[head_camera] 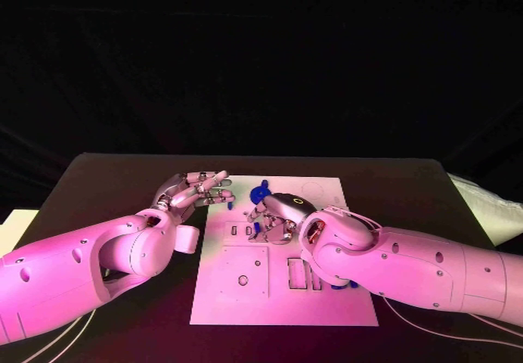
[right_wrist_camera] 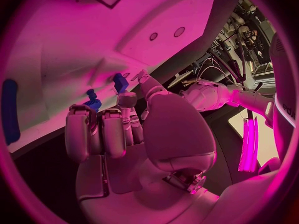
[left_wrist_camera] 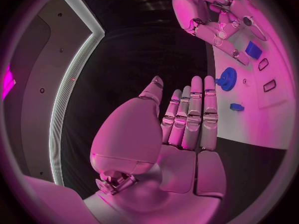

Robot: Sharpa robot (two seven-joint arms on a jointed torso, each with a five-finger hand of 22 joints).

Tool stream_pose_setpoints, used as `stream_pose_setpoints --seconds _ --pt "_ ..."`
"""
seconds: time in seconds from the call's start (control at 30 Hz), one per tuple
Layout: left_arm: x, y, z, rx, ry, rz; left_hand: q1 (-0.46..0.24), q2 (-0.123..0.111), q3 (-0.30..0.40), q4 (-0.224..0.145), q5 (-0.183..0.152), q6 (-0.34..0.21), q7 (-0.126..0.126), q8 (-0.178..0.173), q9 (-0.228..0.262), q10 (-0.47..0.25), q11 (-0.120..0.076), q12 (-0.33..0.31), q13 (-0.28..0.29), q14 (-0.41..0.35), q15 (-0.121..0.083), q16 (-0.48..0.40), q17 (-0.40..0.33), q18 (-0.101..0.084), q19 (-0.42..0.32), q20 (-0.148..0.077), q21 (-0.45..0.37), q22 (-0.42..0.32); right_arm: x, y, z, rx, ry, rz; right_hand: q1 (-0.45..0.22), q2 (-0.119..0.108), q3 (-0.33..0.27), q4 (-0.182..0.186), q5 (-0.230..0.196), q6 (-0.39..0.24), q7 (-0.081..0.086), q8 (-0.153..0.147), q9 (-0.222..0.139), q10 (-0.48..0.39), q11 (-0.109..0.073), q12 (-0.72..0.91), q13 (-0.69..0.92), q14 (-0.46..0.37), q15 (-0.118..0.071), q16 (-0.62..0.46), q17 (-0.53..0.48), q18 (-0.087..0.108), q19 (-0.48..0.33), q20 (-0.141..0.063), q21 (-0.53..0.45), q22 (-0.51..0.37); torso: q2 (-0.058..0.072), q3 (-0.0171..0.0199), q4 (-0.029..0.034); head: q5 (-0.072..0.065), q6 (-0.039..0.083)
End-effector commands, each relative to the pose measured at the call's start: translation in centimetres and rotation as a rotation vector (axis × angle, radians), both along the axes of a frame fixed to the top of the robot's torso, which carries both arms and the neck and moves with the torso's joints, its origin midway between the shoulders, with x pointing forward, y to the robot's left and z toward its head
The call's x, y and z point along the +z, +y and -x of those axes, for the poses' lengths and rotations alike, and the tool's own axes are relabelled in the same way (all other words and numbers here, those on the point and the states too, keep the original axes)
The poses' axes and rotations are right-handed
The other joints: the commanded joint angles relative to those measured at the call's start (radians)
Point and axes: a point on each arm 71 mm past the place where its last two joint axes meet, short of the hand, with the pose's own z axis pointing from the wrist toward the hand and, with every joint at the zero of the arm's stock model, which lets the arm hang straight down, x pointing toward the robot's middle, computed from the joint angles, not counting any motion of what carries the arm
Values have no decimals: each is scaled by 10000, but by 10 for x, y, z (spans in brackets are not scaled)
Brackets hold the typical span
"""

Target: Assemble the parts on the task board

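The task board (head_camera: 286,299) lay flat in the middle of the black desk (head_camera: 109,170), a white plate cut with slots and small holes. The right robot hand (head_camera: 275,218) hung over the board's upper half with its fingers curled down; the right wrist view showed a small blue part (right_wrist_camera: 119,82) at its fingertips, but whether it was pinched or merely touched I could not tell. A blue gear (head_camera: 258,194) stood on the board at about eleven o'clock of that hand, and another blue piece (head_camera: 343,284) peeped from under the right forearm at five o'clock. The left robot hand (head_camera: 194,193) hovered off the board's left edge, at nine o'clock of the right one, fingers straight and apart, holding nothing.

The parts looked like small moulded plastic: light, stiff, rather smooth (so apt to twist or skate out of a loose pinch). I judged a fingertip pinch across opposite flat faces the best hold, and for the gear, across its rim rather than its teeth. The thin board would likely slide if pushed sideways.

Open desk lay at nine and twelve o'clock of the board. Room was tighter at three o'clock, where the right forearm crossed the board's edge.
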Motion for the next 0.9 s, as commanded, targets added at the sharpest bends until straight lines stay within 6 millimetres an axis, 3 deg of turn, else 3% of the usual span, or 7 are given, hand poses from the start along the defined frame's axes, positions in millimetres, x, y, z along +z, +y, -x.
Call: stream_pose_setpoints --seconds 0.03,0.27,0.47,0.6,0.63,0.77,0.9 --pt "0 -1 -1 -261 -116 -43 7 86 1 -71 -32 88 -11 -4 10 57 -57 20 13 106 -12 24 35 127 94 -15 -13 14 12 3 5 496 -562 -708 33 -117 -109 33 50 -97 15 -73 -13 -75 63 -102 -54 615 77 -34 760 -22 5 79 -43 44 -20 15 -2 15 22" --pt "0 8 -1 -142 -134 -683 -19 159 -56 -127 -32 265 -118 30 22 340 -188 69 54 593 -178 262 292 135 502 -167 121 86 39 -8 7 816 -951 -1073 58 -129 -354 193 -36 -175 35 -56 -7 -137 87 -126 -114 612 99 -46 756 -17 -9 101 -57 24 -79 115 -45 71 27" --pt "1 10 0 -993 675 -2832 -331 210 -232 137 -44 611 -556 116 51 1703 -748 633 478 2809 -856 2343 1648 119 2344 -858 1221 657 70 -47 -5 80 -269 -1916 355 144 -419 316 262 -65 6 47 20 -61 52 59 -30 609 78 -70 734 -22 18 97 -46 57 -211 256 -93 156 -24" --pt "4 6 1 -2337 1405 -5201 -939 147 -616 812 -48 960 -1075 544 172 2762 -1181 2115 1623 3502 -1387 10348 8741 -9 3638 -1404 2857 1728 89 -83 -20 -915 527 -2938 601 401 -297 293 458 -25 7 78 18 -38 40 109 -19 561 63 -226 527 20 -99 80 -130 -125 -323 307 -131 224 -53" --pt "5 4 1 -2602 1580 -5698 -1042 148 -709 977 -46 999 -1106 663 206 2749 -1230 2472 1938 3493 -1491 11163 9524 -85 3690 -1441 3350 2191 92 -90 -22 -1089 655 -3126 625 428 -286 291 489 -22 8 80 17 -31 40 124 -12 557 62 -239 512 23 -109 79 -138 -140 -341 315 -137 231 -54" --pt "12 -4 -2 -3634 2293 -7965 -1451 291 -1226 1759 -38 996 -1187 1378 468 2124 -1361 4632 3828 3601 -1444 13305 11797 -599 3815 -1672 7617 6903 101 -119 -30 -1782 975 -3730 668 491 -263 293 562 -15 13 86 15 -33 41 127 -21 540 61 -296 439 39 -154 75 -173 -210 -430 344 -176 279 -60" --pt "17 -16 -10 -4284 2492 -9895 -1907 562 -1928 1790 -59 1053 -1450 2497 1092 2100 -1579 8442 7451 3900 -1662 14168 12834 -882 3840 -1785 10201 9839 104 -136 -33 -2181 1171 -3851 673 522 -259 306 589 -10 17 89 14 -62 44 77 -68 512 62 -381 325 61 -220 74 -221 -312 -490 389 -196 334 -90"
